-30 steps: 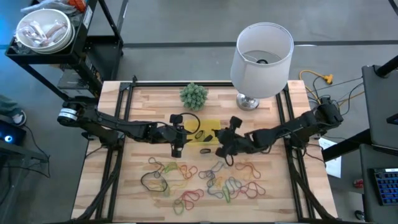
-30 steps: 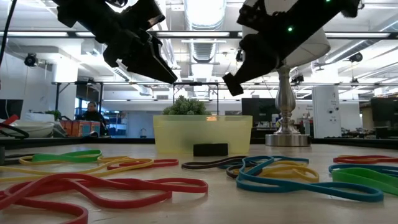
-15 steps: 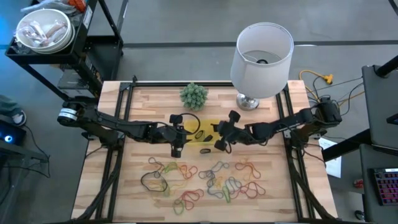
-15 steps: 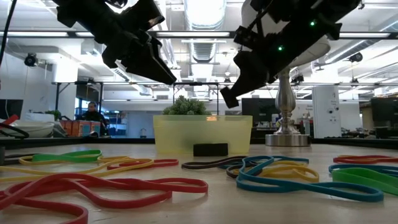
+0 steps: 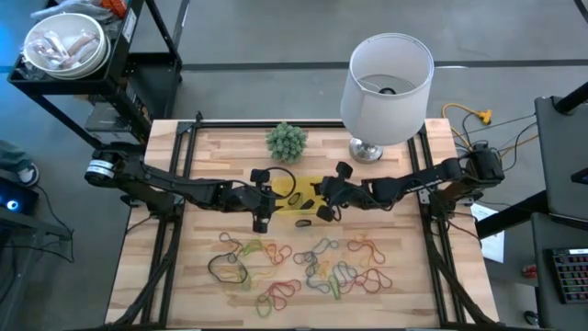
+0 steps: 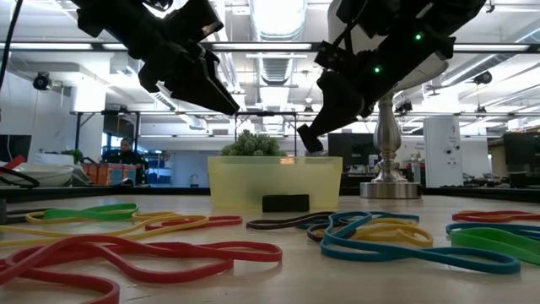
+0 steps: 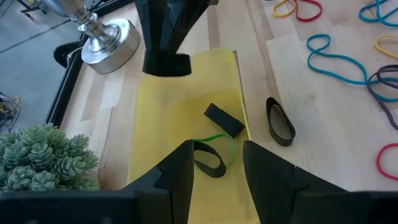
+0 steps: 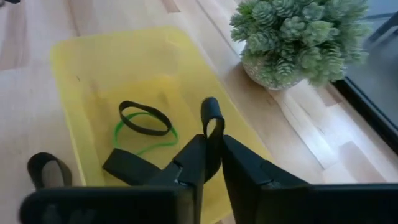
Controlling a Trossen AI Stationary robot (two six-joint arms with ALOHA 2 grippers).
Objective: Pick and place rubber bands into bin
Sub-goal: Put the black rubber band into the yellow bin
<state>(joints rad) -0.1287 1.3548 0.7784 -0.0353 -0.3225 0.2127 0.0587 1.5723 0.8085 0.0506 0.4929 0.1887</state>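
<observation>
High view: left arm reaches in from left, left gripper (image 5: 261, 204) at left edge of yellow bin (image 5: 296, 204); right arm stretched low from right, right gripper (image 5: 322, 197) over bin's right end. Loose rubber bands (image 5: 303, 267) scattered on near half of table (image 5: 220, 147); jaw state too small to read.

Low view: both grippers hang above bin; bin contents hidden behind wall.

Left wrist view: fingers (image 7: 180, 174) parted, nothing between; green and black bands inside bin.

Right wrist view: fingers (image 8: 194, 163) pinch black band (image 8: 212, 121) above bin, plant (image 8: 297, 37) beyond.
</observation>
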